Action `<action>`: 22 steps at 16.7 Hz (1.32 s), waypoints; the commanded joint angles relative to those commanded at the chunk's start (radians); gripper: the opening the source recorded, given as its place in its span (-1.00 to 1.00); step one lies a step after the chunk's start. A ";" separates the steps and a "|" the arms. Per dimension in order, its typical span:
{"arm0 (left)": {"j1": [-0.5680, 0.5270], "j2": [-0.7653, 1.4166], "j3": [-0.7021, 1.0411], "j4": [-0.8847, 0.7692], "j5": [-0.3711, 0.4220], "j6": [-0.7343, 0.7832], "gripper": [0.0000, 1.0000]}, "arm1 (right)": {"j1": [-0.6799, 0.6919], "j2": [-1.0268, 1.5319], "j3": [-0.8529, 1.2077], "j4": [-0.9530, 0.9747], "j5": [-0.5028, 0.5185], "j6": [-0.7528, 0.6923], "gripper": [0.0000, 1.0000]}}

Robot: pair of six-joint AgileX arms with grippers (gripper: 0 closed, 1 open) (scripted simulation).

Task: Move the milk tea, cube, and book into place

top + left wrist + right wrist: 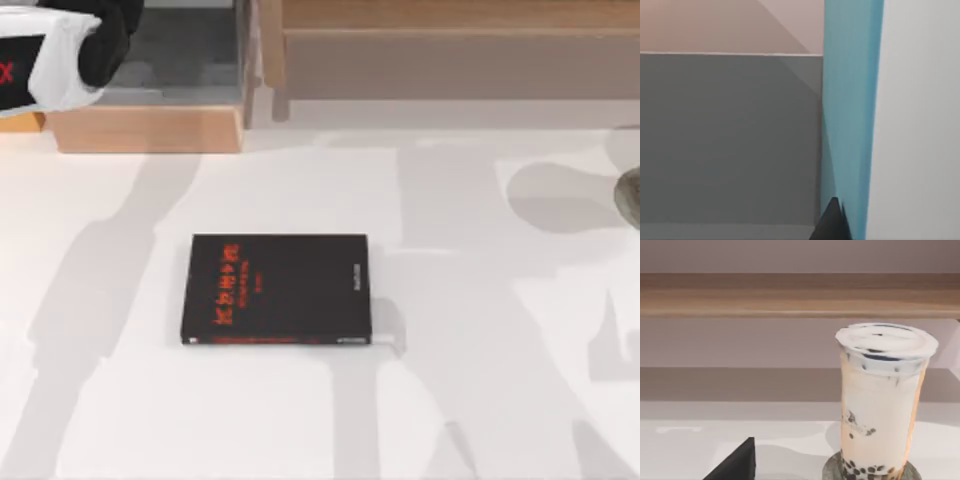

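Top view first: a black book (277, 290) with red lettering lies flat near the middle of the white table (480, 400), and the left arm (60, 50) sits up at the far left corner, over a wooden box (150, 125) with a grey floor. At the right edge there is a sliver of a dark round coaster (630, 195).

Left wrist view: here is the cube (with a light blue face), right against a dark fingertip (832, 222) of the left gripper, with a grey wall beside it. Whether the fingers are clamping it cannot be told.

Right wrist view: the milk tea (882, 400), a sealed cup with dark pearls at the bottom, stands upright on the coaster (832, 470) on the table. One dark fingertip (737, 462) of the right gripper pokes in beside it, apart from the cup; how its fingers stand cannot be told.
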 joint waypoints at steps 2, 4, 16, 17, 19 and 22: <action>0.000 0.000 0.000 0.000 0.000 0.000 -1.00 | 0.000 0.000 0.000 0.000 0.000 0.000 1.00; 0.000 0.000 0.000 0.000 0.000 0.000 -1.00 | 0.000 0.000 0.000 0.000 0.000 0.000 1.00; 0.065 -0.076 -0.044 0.015 -0.178 0.107 -1.00 | 0.000 0.000 0.000 0.000 0.000 0.000 1.00; 0.072 -0.087 -0.045 0.020 -0.200 0.124 -1.00 | 0.000 0.000 0.000 0.000 0.000 0.000 1.00; 0.074 -0.099 -0.047 0.021 -0.214 0.132 -1.00 | 0.000 0.000 0.000 0.000 0.000 0.000 1.00; 0.051 -0.089 -0.042 0.009 -0.162 0.078 -1.00 | 0.000 0.000 0.000 0.000 0.000 0.000 1.00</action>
